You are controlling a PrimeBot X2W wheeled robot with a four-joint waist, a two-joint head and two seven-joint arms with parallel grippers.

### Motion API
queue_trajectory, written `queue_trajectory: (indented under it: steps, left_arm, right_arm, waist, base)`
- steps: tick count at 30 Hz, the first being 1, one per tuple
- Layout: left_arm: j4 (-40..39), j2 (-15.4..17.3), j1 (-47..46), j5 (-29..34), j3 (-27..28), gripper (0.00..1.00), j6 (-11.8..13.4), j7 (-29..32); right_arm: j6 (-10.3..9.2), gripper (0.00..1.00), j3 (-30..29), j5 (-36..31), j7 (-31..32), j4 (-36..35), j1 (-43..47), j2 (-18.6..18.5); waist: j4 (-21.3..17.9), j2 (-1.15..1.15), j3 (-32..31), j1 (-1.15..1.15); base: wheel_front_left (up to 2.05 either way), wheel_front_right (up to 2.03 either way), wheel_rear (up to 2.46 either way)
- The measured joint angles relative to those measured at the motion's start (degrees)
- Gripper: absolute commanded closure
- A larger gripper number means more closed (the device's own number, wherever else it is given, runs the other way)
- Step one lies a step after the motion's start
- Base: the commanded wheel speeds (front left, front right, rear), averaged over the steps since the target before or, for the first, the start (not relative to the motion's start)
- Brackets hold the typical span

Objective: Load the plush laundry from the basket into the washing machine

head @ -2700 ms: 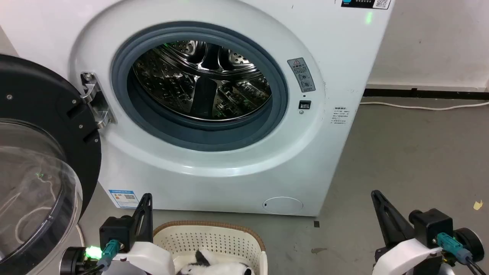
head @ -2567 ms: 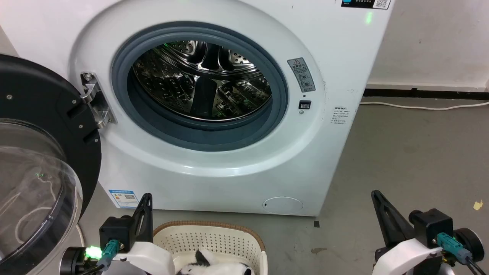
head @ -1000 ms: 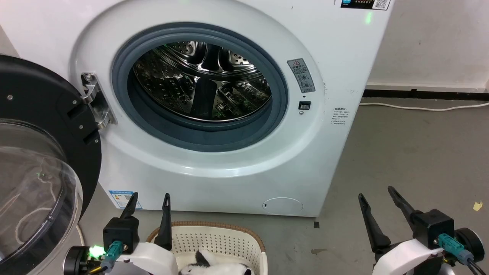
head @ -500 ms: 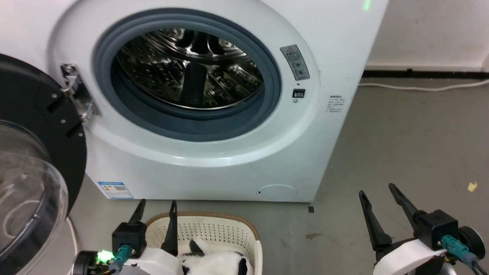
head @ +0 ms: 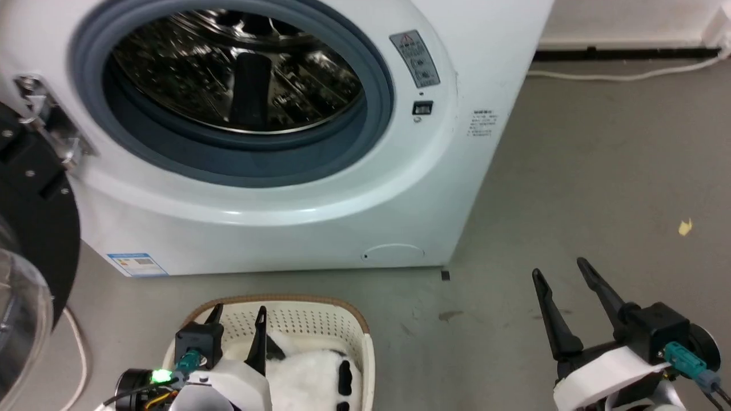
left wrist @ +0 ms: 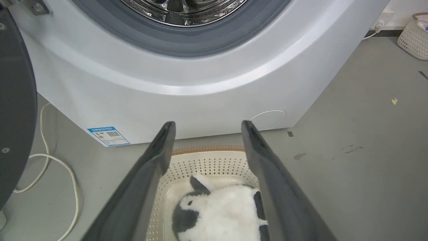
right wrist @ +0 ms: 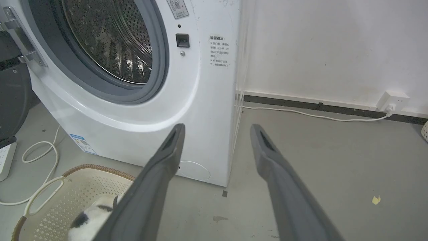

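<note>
Left gripper (head: 239, 313): fingers apart, empty, hovering over left side of basket (head: 348, 311). Plush laundry (head: 311, 377) lies inside basket, just right of and below fingertips; long axis cropped, unclear. Washing machine (head: 285, 228) beyond basket. Right gripper (head: 559, 269): fingers apart, empty, well off right. Left arm nearer.

The left tool (head: 239, 311) and right tool (head: 558, 268) are each showing two long, dark, tapering fingers (head: 551, 317). These are looking grey in the wrist views, with a slot sunk near each tip. A black block (head: 657, 326) is sitting just above the right arm's white curved shell (head: 599, 371). A teal connector (head: 681, 355) with a dark cable is sticking out beside that shell. Beside the left shell (head: 240, 389), a green light (head: 160, 375) is glowing.
</note>
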Motion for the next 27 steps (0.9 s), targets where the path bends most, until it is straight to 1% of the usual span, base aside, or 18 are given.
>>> queue_trajectory:
  steps: [10,16,17,21,27]
  left_arm:
    - [6.09,2.19,-3.63,-0.35,-1.15,0.0,-0.64,-0.36]
    - [12.03,3.77,-6.44,-0.96,-1.9,0.0,-1.53,0.18]
    - [12.03,3.77,-6.44,-0.96,-1.9,0.0,-1.53,0.18]
    - [16.83,4.82,-8.55,-1.54,-2.99,0.0,-2.04,3.33]
    - [20.89,6.06,-11.12,-2.5,-4.61,0.0,-2.58,4.49]
  right_arm:
    - [0.0,0.0,0.37,1.52,-1.25,-0.27,-1.46,0.0]
    - [0.0,0.0,0.86,2.94,-1.99,-1.77,-2.53,0.0]
    - [0.0,0.0,0.86,2.94,-1.99,-1.77,-2.53,0.0]
    - [0.0,0.0,1.59,4.15,-2.69,-1.86,-3.03,0.0]
    - [0.0,0.0,1.78,4.98,-3.42,-1.98,-4.05,0.0]
  waist:
    - [-2.13,0.0,4.76,0.0]
    - [-3.69,0.0,8.44,0.0]
    - [-3.69,0.0,8.44,0.0]
    - [-4.73,0.0,11.29,0.0]
    - [-6.1,0.0,14.65,0.0]
  base:
    - [0.0,0.0,0.0]
    - [0.0,0.0,0.0]
    - [0.0,0.0,0.0]
    - [0.0,0.0,0.0]
    - [0.0,0.0,0.0]
